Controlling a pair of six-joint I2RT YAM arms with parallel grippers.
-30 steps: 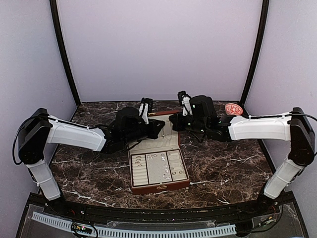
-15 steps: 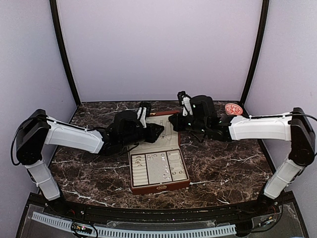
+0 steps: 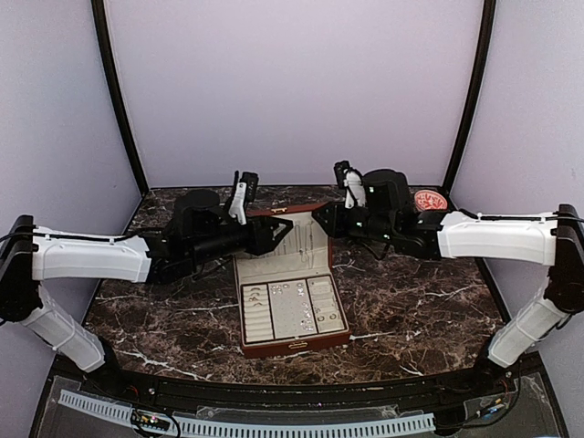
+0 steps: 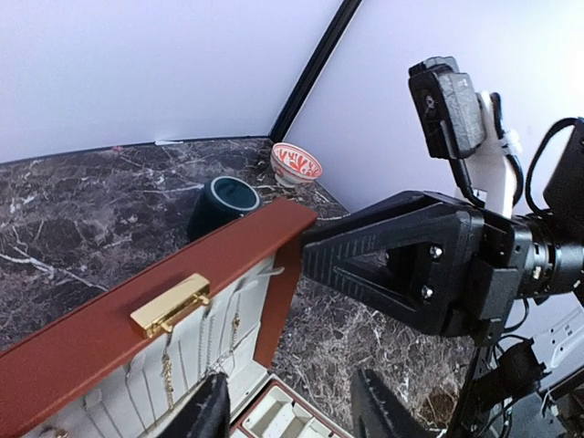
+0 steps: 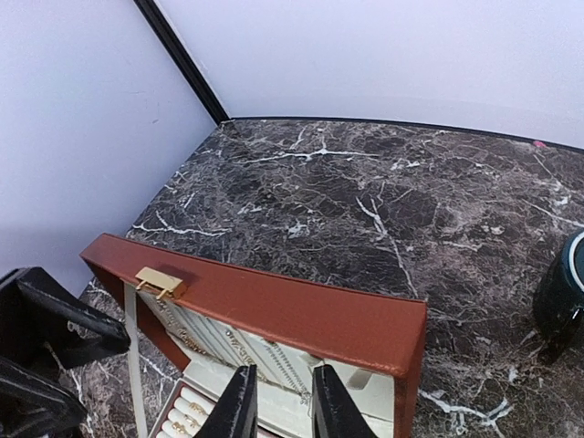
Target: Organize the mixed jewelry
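The reddish-brown box (image 3: 294, 345) lies open in the middle of the table, its lid (image 4: 137, 319) standing up with a gold clasp (image 4: 169, 306). The mixed jewelry (image 3: 301, 306) shows as tiny silvery pieces in the cream compartments. Thin chains (image 5: 274, 360) hang inside the lid, and rings (image 5: 187, 415) sit in the rolls below. My left gripper (image 4: 297, 415) hovers open in front of the lid's left part, holding nothing. From the lid's right side my right gripper (image 5: 285, 411) faces the lining, its jaws a narrow gap apart and empty.
A dark green mug (image 4: 224, 203) stands behind the lid, and a small pink patterned bowl (image 3: 430, 200) sits at the back right corner. Both arms reach in high over the marble table (image 3: 411, 301), their fingertips close together above the lid.
Both grippers have opened from shut. The left arm has drawn back to the left; the right arm has barely shifted. The lid stays upright.
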